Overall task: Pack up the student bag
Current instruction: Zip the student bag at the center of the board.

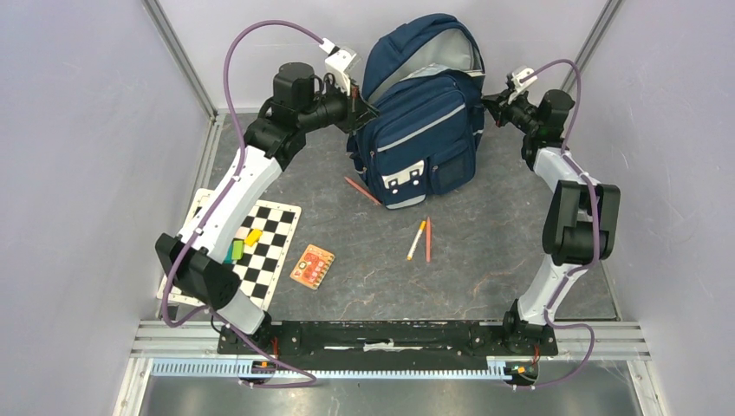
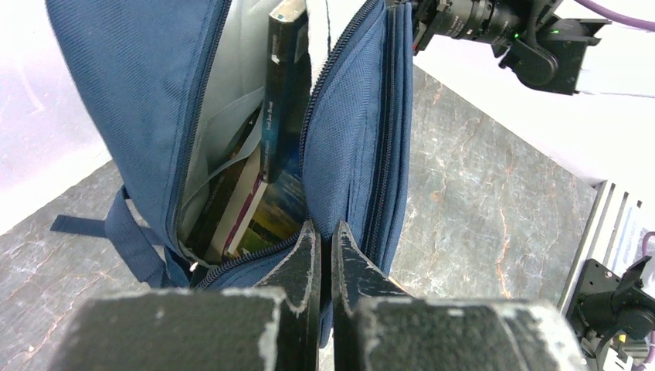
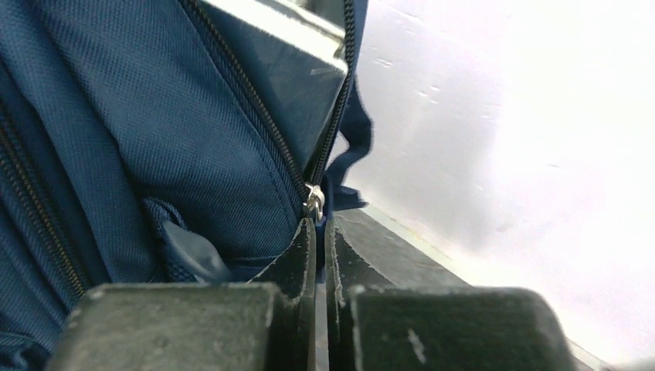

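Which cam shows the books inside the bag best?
Left wrist: it looks into the open bag, with book spines in plain sight. Top external shows only the grey lining at the opening. Right wrist shows one dark cover by the zipper, possibly a book.

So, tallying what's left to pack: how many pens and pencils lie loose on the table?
3. One red pencil beside the student bag's front corner; an orange-and-white pen and a second red pencil side by side farther in front of it. More may be hidden in the bag.
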Action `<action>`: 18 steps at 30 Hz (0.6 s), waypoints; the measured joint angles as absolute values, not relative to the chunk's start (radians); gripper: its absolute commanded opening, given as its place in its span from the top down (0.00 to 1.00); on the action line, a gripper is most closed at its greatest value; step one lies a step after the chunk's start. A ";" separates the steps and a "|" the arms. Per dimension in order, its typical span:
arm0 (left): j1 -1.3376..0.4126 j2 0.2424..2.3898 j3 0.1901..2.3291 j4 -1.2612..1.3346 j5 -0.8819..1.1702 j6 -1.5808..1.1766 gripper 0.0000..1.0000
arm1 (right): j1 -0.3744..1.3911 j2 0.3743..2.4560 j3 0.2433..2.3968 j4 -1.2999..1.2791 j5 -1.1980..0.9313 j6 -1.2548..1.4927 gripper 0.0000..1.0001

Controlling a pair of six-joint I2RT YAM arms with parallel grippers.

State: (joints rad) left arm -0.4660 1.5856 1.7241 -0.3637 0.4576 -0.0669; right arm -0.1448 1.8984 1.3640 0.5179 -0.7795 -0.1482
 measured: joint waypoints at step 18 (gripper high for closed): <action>-0.466 1.693 1.860 -0.364 0.494 -0.072 0.98 | -0.076 1.676 1.254 0.507 -0.466 -0.369 1.00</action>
State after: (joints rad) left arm -0.4660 1.6932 1.8603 -0.3641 0.4942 -0.0719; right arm -0.0761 1.6756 1.2541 0.5072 -0.4660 -0.3691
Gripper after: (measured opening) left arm 0.050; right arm 0.022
